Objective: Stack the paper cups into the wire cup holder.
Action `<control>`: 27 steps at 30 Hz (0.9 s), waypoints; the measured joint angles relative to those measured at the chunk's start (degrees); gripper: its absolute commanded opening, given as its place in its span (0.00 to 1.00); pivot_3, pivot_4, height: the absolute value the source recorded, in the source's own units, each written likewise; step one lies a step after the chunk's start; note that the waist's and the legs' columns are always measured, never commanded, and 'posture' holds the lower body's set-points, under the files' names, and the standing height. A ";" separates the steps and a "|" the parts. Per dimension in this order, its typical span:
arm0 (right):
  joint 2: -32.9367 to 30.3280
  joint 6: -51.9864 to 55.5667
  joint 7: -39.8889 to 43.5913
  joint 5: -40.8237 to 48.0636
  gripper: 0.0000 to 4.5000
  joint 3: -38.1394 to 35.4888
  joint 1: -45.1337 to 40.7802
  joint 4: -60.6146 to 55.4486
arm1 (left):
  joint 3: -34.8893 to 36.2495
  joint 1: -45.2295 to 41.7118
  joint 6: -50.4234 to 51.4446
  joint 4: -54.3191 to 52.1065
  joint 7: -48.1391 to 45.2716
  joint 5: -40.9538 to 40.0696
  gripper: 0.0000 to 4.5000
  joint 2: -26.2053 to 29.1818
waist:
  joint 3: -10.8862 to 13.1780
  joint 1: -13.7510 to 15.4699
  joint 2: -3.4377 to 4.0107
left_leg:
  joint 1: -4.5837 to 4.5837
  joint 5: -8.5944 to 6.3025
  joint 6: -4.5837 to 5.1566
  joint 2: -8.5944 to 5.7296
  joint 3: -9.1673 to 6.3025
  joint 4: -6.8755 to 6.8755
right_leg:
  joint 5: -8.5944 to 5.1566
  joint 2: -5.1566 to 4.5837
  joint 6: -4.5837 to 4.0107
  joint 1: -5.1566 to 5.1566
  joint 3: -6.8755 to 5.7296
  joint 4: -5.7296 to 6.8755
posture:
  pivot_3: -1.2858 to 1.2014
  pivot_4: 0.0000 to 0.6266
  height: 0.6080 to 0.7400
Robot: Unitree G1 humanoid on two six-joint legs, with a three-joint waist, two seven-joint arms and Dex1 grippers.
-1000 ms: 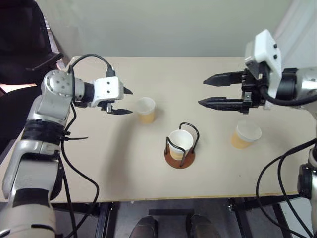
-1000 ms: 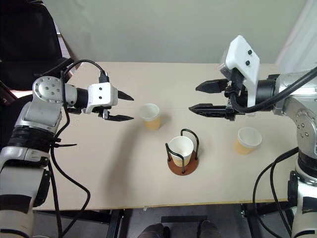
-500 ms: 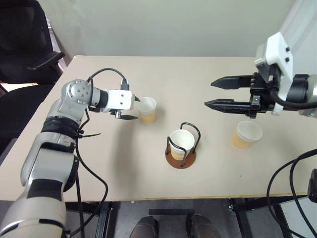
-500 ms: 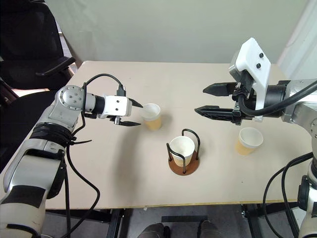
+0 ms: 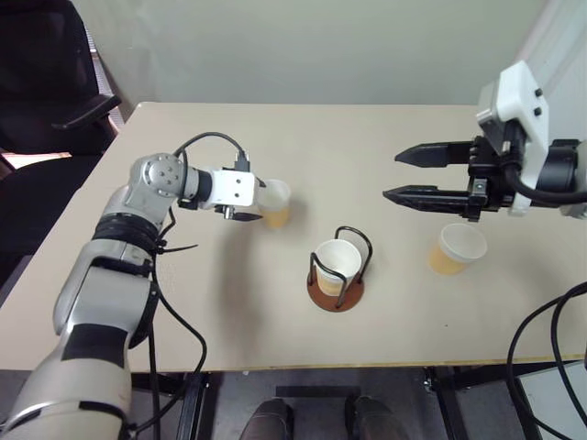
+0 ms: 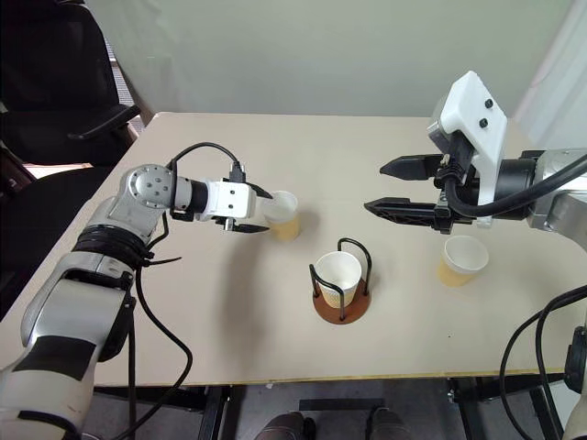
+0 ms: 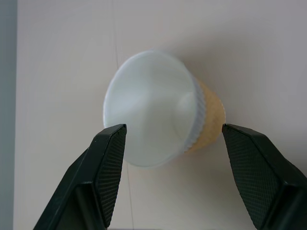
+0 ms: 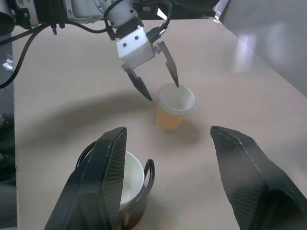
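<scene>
One paper cup [image 5: 337, 264] is seated in the wire cup holder [image 5: 336, 291] at mid-desk [image 5: 385, 137]; two remain outside it, so the task is judged roughly one third complete. The left cup [image 5: 272, 202] stands upright on the desk; the left hand [image 5: 260, 203] is released, its fingers [image 7: 111, 163] spread to either side of that cup's rim, not yet clenched on it. The right cup [image 5: 455, 249] stands untouched near the right hand [image 5: 410, 175], which hangs above the desk, released and holding nothing.
</scene>
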 measured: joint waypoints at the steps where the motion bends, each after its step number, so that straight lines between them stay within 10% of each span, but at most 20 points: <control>1: -0.22 0.00 -0.23 0.51 0.63 0.00 0.01 0.00 | -0.38 -0.27 -0.25 0.78 1.03 0.71 0.77 -0.66 | 0.00 0.07 0.00 | -0.02 0.00 0.01 0.00 -0.02 0.04 | 0.01 -0.02 0.02 0.00 0.01 0.01 | 0.52 0.24 1.00; 6: -0.99 -0.02 -0.49 2.71 0.64 -0.71 1.30 0.00 | -1.15 -2.10 -1.08 4.12 4.08 2.79 0.62 -2.55 | -0.01 0.20 -0.01 | -0.08 0.00 0.03 -0.04 0.04 0.07 | 0.03 0.00 0.06 -0.03 -0.02 -0.01 | 0.52 0.24 1.00; 14: -4.26 -0.17 -0.31 5.31 0.64 -1.94 4.80 0.47 | -2.11 -2.97 -2.72 7.07 4.86 4.76 0.01 -3.99 | -0.01 0.50 -0.02 | -0.15 -0.01 0.04 -0.04 0.15 0.12 | 0.06 0.09 0.15 -0.09 0.04 0.00 | 0.52 0.24 1.00; 27: -4.82 -4.51 -0.12 7.36 0.64 -3.67 8.32 1.68 | 0.59 -3.84 -0.28 6.89 -14.08 -1.68 0.01 -3.62 | -0.03 0.63 -0.02 | -0.40 -0.19 0.19 0.12 0.08 0.74 | 0.16 0.37 0.32 -0.10 0.08 0.07 | 0.52 0.24 1.00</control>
